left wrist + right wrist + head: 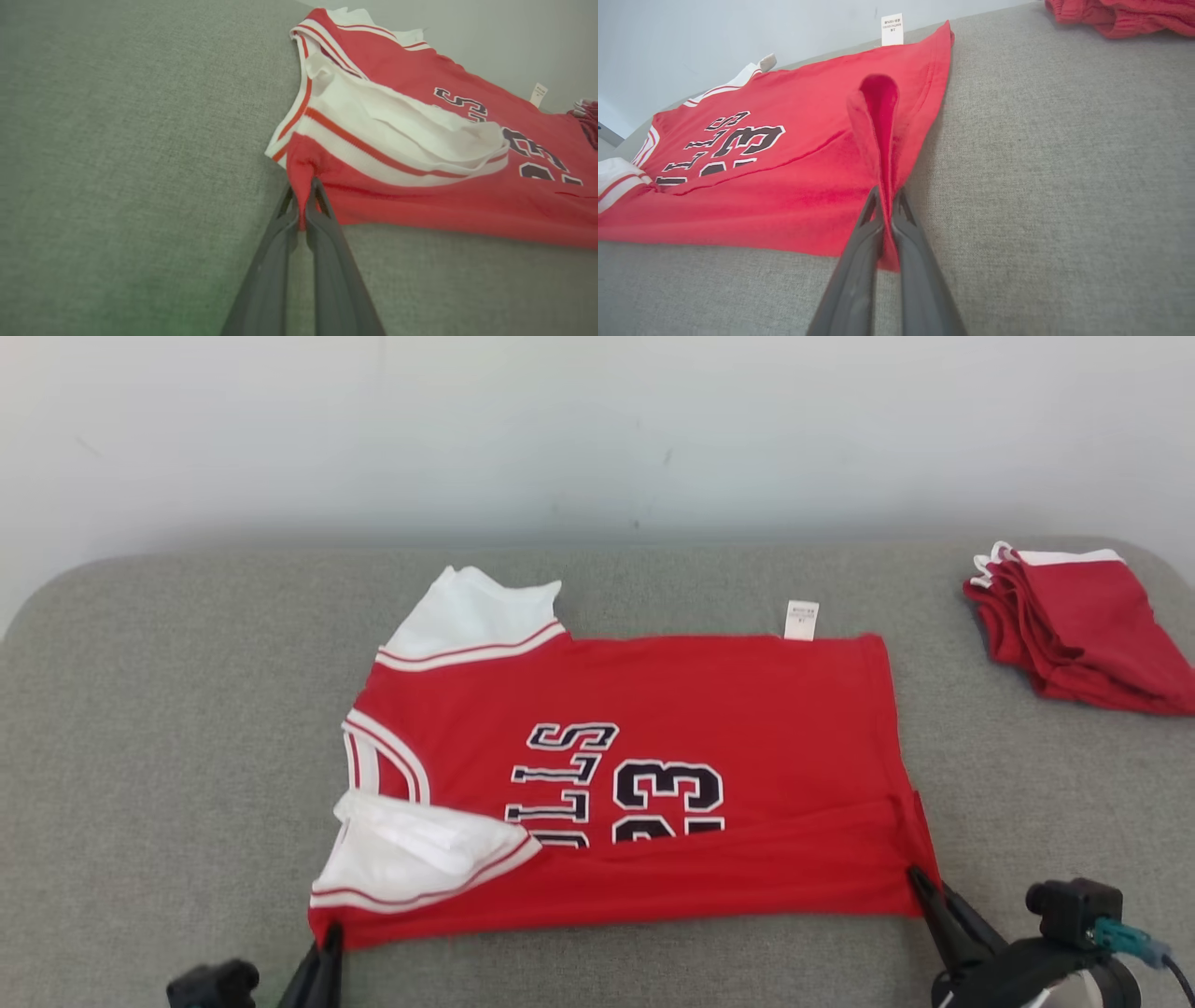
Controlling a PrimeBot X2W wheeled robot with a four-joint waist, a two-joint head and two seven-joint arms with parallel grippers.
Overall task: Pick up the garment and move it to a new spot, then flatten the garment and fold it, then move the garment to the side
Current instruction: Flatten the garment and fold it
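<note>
Left fingers and right fingers pinch the garment's near corners.

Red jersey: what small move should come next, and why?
Probably draw both near corners a little toward me, then let go: the left gripper and right gripper have fingers shut on those corners, and the red jersey's near side is already folded over its front.

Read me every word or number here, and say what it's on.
"LLS": dark letters lying sideways on the red jersey; the word's start is under a fold.
"3": large digit beside them; the digit before it is half covered.
White tag at the jersey's far edge: too small to read.
</note>
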